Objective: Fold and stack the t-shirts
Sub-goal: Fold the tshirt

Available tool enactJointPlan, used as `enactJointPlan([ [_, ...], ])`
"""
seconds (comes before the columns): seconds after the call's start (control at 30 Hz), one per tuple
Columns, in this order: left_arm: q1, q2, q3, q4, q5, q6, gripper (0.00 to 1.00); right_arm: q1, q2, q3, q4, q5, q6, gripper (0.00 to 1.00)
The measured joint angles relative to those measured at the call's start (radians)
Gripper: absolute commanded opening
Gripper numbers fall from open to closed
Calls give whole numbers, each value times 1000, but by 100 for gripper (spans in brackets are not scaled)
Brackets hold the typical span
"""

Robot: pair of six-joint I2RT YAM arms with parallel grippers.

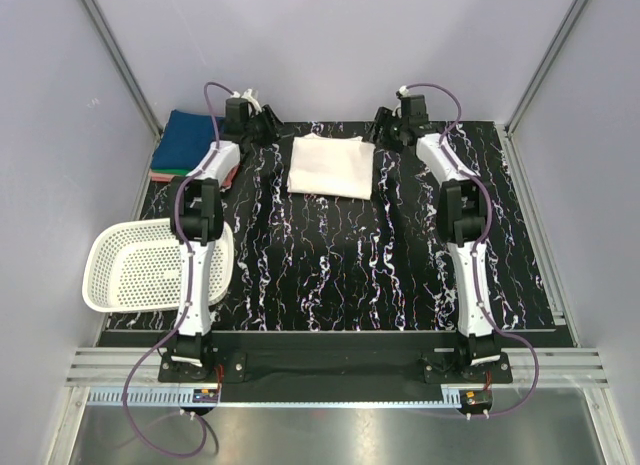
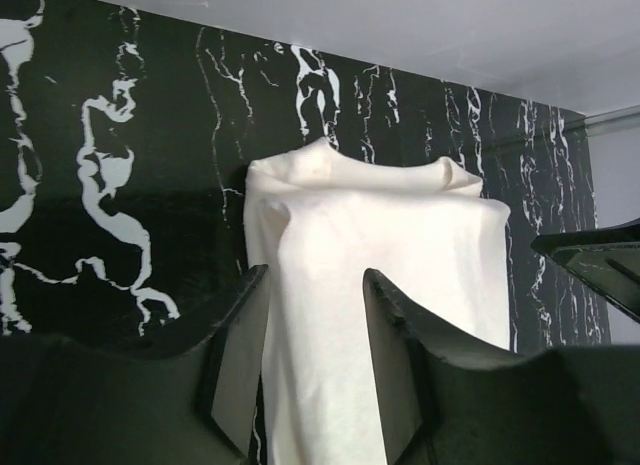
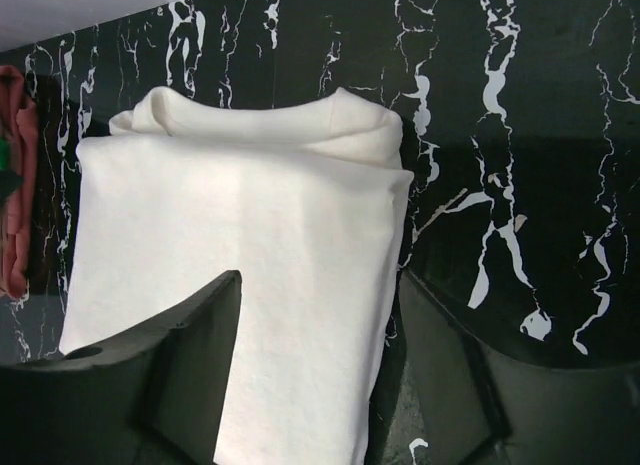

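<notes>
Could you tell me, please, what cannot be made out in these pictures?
1. Top view: how many shirts the folded stack holds. It is too small, and the left arm covers one corner.
2. Both wrist views: the white t-shirt's near edge, covered by the left gripper and right gripper and cut off at the bottom.
3. All views: the white t-shirt's inner layers, hidden by its own folds.

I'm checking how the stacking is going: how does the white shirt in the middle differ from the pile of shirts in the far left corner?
The white shirt is a single folded piece; the pile is several layers. The white shirt shows only white; the pile shows blue on top and pink at the bottom. The white shirt lies apart from the pile, not yet stacked. Both are folded, on the table.
</notes>
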Motion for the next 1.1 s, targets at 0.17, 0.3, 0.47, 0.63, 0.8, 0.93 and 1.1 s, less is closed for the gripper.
enactJointPlan([
  [0.17,6,-39,-53,-2,6,32,53,-8,-44,-116,54,-19,-2,75],
  [0.3,-12,-145,-190,-61,-12,95,56,-10,-135,-275,56,-58,-12,75],
  [0.47,-63,-290,-384,-117,-50,167,58,-13,-237,-421,43,-134,-54,76],
  [0.63,-106,-345,-507,-121,-61,192,58,-13,-272,-517,43,-204,-82,71],
  [0.8,-106,-344,-560,-137,-68,201,58,-13,-270,-565,40,-247,-92,59],
  [0.93,-105,-338,-558,-143,-89,206,58,-13,-258,-565,43,-262,-92,56],
  [1.1,-104,-285,-497,-182,-108,207,54,-13,-236,-565,44,-269,-92,51],
])
